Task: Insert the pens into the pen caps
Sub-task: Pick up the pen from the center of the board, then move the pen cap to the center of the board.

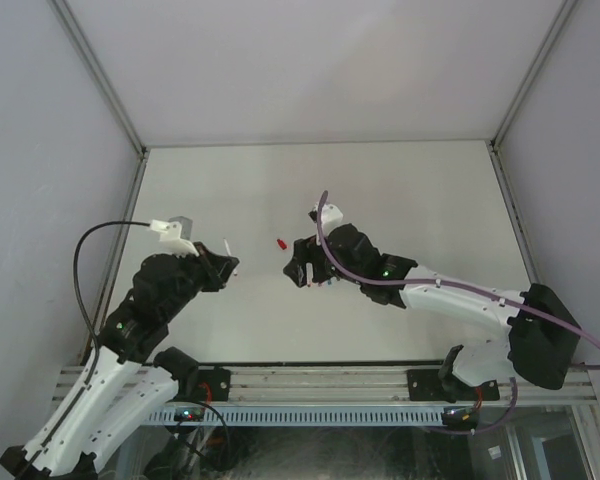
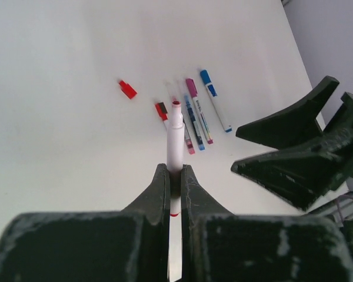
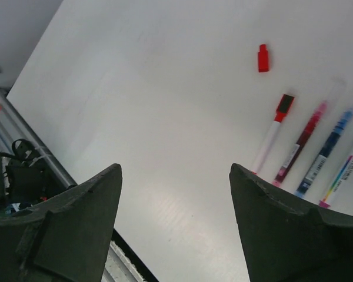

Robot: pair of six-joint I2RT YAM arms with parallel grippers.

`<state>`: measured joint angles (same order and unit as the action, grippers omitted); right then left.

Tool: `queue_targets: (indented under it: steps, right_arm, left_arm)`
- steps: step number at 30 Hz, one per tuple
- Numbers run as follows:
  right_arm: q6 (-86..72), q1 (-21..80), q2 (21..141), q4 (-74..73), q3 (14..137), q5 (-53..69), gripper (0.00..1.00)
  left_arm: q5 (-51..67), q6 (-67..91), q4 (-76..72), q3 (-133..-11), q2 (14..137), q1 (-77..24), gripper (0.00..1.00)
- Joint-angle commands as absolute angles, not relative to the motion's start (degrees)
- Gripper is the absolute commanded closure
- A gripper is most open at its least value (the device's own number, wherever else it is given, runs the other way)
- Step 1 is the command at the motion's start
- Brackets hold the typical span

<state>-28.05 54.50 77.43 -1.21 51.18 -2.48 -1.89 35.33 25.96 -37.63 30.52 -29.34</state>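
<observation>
- The loose pens lie side by side on the table; the small print on their barrels is too blurred to read.
- The left gripper is clamped on a red-tipped pen. Its slim, round white barrel is uncapped and juts out past the fingertips.
- The right gripper has its jaws wide apart and holds nothing.
- The red cap is short, blocky plastic. It lies alone near the middle of the matte white table, just beside the pens.
</observation>
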Motion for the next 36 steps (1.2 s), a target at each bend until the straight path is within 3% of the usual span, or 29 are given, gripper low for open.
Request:
queue_targets:
  steps: [1, 10, 19, 36]
  right_arm:
    - [-26.98, 51.48, 78.69, -2.71, 55.49, -1.31, 0.27]
    - [-24.09, 49.92, 89.9, -12.88, 68.08, -2.67, 0.27]
    - [-19.91, 49.67, 103.42, -18.64, 80.42, -3.0, 0.47]
    - [-10.97, 45.96, 125.16, -31.84, 106.42, -0.81, 0.51]
  left_arm:
    - [-6.4, 28.44, 34.34, -44.14, 28.93, -29.21, 1.0]
    - [-14.45, 24.22, 43.66, -50.14, 25.46, -29.21, 1.0]
    - [-19.19, 21.74, 47.34, -50.71, 22.99, -29.2, 1.0]
    - [-20.98, 20.54, 47.04, -49.74, 20.35, -29.19, 1.0]
